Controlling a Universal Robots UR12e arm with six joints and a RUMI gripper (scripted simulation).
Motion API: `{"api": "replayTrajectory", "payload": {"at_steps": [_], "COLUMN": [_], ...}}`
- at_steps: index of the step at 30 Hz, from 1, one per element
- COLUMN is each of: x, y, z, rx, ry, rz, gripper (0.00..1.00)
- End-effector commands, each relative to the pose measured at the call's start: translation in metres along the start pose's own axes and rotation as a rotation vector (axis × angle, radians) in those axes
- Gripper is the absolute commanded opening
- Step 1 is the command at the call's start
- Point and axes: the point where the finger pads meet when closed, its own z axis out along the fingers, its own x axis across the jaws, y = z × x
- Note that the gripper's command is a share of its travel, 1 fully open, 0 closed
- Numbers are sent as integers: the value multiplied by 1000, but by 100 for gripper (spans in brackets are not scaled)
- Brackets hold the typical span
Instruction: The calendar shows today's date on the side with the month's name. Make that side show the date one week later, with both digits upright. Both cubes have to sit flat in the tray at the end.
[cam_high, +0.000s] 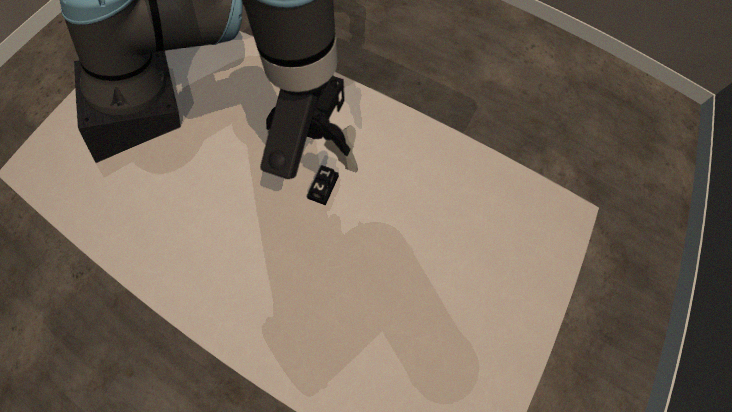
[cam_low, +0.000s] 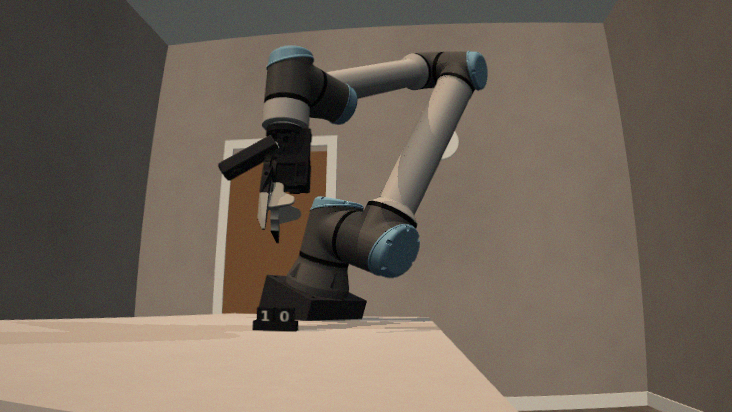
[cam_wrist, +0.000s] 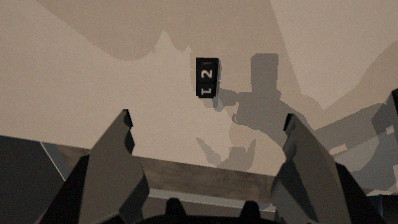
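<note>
In the wrist view the claw (cam_wrist: 207, 132) is spread to its full width with nothing between its two fingers. It hangs high above the pale surface (cam_high: 461, 266), up and to one side of the calendar rather than over it.

Further out sits the block calendar (cam_high: 322, 185): two dark cubes side by side in a shallow dark tray (cam_low: 275, 326), apparently flat. The tops read "2" on one cube (cam_wrist: 207, 74) and "1" on the other (cam_wrist: 206, 90). From the exterior camera the side faces read "1" (cam_low: 264, 315) and "0" (cam_low: 284, 315). No month name is legible in any view, so I cannot tell which side is the dated one.

If that "1 0" side is the dated face, the target would be 17. The tens cube would then stay put and only the "0" cube needs a new face forward.

To do that well:
- centre the claw directly above that one cube before descending;
- line the fingers across its free faces, so neither pad catches the neighbour or the tray lip;
- lift straight up and fully out before turning it;
- check the digit is upright, then lower it squarely so it seats flat.

Beyond stands the arm's dark base (cam_low: 353, 309).
</note>
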Motion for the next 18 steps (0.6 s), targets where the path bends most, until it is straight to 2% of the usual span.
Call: {"api": "replayTrajectory", "payload": {"at_steps": [1, 8, 18], "x": [0, 0, 1], "y": [0, 0, 1], "z": [-24, -39, -37], "rx": [-3, -3, -6], "ry": [1, 1, 5], "rz": [-2, -2, -2], "gripper": [100, 100, 100]}}
